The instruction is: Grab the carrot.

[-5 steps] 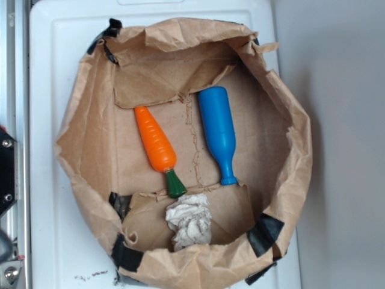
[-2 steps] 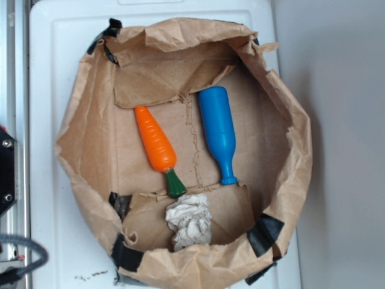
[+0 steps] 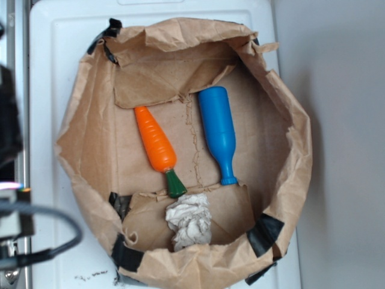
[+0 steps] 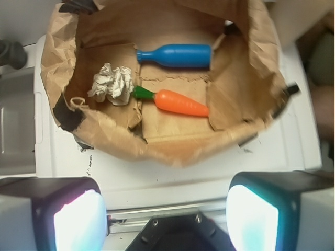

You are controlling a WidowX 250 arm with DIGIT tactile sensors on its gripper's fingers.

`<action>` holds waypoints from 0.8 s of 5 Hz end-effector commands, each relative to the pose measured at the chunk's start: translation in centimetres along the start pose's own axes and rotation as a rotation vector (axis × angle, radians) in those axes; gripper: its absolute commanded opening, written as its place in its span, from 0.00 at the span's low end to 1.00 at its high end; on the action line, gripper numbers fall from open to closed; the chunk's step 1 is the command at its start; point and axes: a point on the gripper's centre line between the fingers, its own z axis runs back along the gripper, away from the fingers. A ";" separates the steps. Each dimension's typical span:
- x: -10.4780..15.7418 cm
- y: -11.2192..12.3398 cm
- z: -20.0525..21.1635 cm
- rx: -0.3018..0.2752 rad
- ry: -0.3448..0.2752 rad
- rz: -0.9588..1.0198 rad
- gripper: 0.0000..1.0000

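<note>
**Paper-lined tray, three items, gripper outside the rim**

Item 1: glossy orange plastic toy carrot [image 3: 155, 142] [image 4: 180, 102] with dark green cone stem. Lies flat on the brown floor, left of centre in the exterior view, stem toward the near wall. Bare floor shows along both long sides.

Item 2: blue bottle-shaped plastic toy [image 3: 218, 130] [image 4: 175, 55]. Lies roughly alongside the carrot, apart from it, a strip of bare floor between them.

Item 3: crumpled white paper ball [image 3: 189, 220] [image 4: 111, 83]. Touching or just beside the carrot's green stem; which, cannot tell.

Container: crumpled brown paper liner [image 3: 84, 108] [image 4: 261, 47], walls raised on all sides, patched with black tape, seated on a white plastic tray [image 3: 60, 36] [image 4: 209, 175].

Gripper [image 4: 166, 217]: two fingers [image 4: 78, 219] spread wide, holding nothing, seen in the wrist view outside the liner's wall, over the white tray edge, well apart from the carrot.
</note>
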 end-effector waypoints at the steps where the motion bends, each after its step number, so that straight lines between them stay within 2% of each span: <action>1: 4.4 0.5 -1.3 0.007 0.011 -0.110 1.00; 2: 6.3 -0.6 -1.8 0.034 0.043 -0.126 1.00; 4: 6.3 -0.6 -1.8 0.034 0.043 -0.126 1.00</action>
